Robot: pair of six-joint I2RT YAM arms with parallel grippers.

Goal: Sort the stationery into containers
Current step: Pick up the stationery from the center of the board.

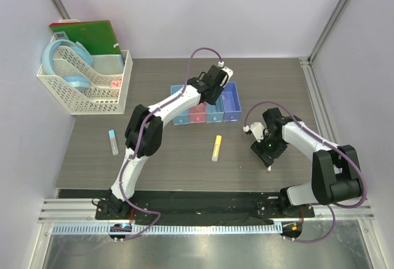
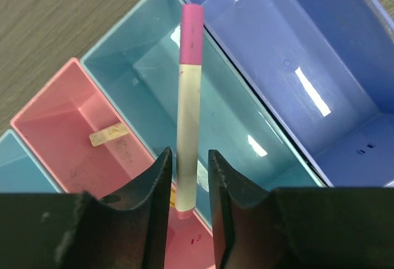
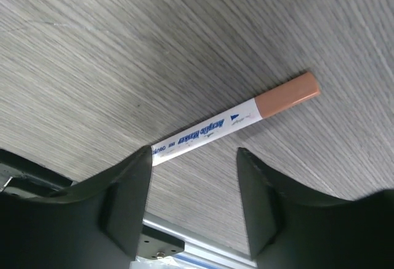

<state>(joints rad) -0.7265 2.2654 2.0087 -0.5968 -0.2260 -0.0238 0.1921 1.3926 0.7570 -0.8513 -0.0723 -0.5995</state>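
1. Tabletop [image 1: 184, 164] of grey wood grain is seen from above, with two robot arms mounted at its near edge.
2. A row of four joined bins [image 1: 206, 114] is set at the far centre. From left to right they are the blue bin [image 2: 15, 164], pink bin [image 2: 55, 121], light blue bin [image 2: 141, 66] and purple bin [image 2: 277, 41].
3. The left gripper [image 2: 189, 153] is held above this row. A pink-capped pen [image 2: 188, 115] is flanked closely by its two jaws; whether the pen is pinched or loose cannot be told. The pen is seen against the light blue bin, with its pink cap pointed at the wall shared with the purple bin.
4. A tan eraser [image 2: 109, 135] (a short flat strip) is seen on the floor of the pink bin.
5. The right gripper [image 3: 194, 155] is held low over the table on the right, with its jaws spread well apart. A brown-capped pen [image 3: 246, 112] is laid flat on the wood just beyond the fingertips. Its white barrel (printed in blue) crosses the gap between them.
6. A yellow marker [image 1: 216, 148] is laid on the table near the middle, on the near side of the bins.
7. A pale stick with a blue end [image 1: 113, 141] is laid alone on the left.
8. A white lattice basket [image 1: 86, 96] is placed at the far left, with a green book [image 1: 86, 35] and pale blue rings [image 1: 64, 60] held in it.
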